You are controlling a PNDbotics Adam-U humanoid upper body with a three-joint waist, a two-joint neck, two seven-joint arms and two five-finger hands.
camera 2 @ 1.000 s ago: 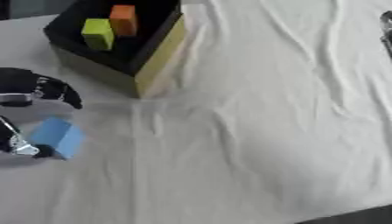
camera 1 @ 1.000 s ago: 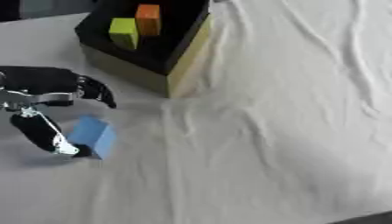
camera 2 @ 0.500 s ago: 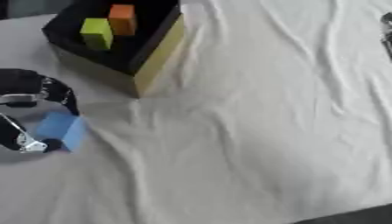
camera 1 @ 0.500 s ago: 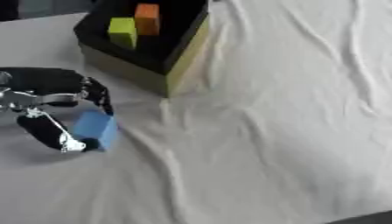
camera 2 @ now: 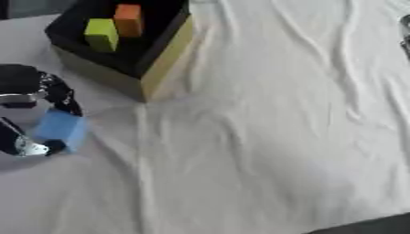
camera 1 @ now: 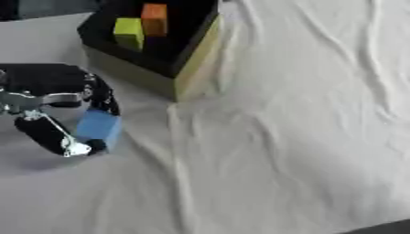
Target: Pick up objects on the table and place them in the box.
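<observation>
A light blue block sits at the left, pinched between the thumb and curled fingers of my black left hand. It looks slightly raised off the white cloth, with a shadow beneath it. The box, black inside with yellowish outer walls, stands at the upper left, just beyond the hand. Inside it lie a yellow-green block and an orange block. A dark sliver of my right hand shows at the right edge of the right eye view; its fingers cannot be made out.
A wrinkled white cloth covers the table. A dark table edge shows at the lower right corner.
My left hand has closed round the blue block and lifted it a little, moving up toward the box. The camera has not shifted.
</observation>
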